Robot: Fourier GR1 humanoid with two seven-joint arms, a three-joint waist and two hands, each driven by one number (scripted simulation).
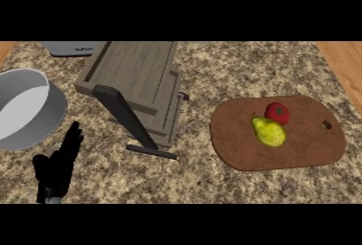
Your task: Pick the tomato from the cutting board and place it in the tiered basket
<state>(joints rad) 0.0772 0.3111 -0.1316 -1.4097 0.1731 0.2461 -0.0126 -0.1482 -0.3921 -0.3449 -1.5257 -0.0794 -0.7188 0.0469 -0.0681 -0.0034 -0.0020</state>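
The grey pot point(25, 107) runs off the left edge, and the pear point(269, 131) overlaps the tomato's point(277, 112) lower edge.

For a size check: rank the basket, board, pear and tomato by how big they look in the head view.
1. Basket, largest, though it rises toward the camera, which may inflate it.
2. Board, clearly smaller in spread.
3. Pear.
4. Tomato, smallest, touching the pear.

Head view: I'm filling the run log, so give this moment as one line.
tomato: on board, touching pear | basket: holds nothing visible | left hand: open, resting lower left | right hand: not in view
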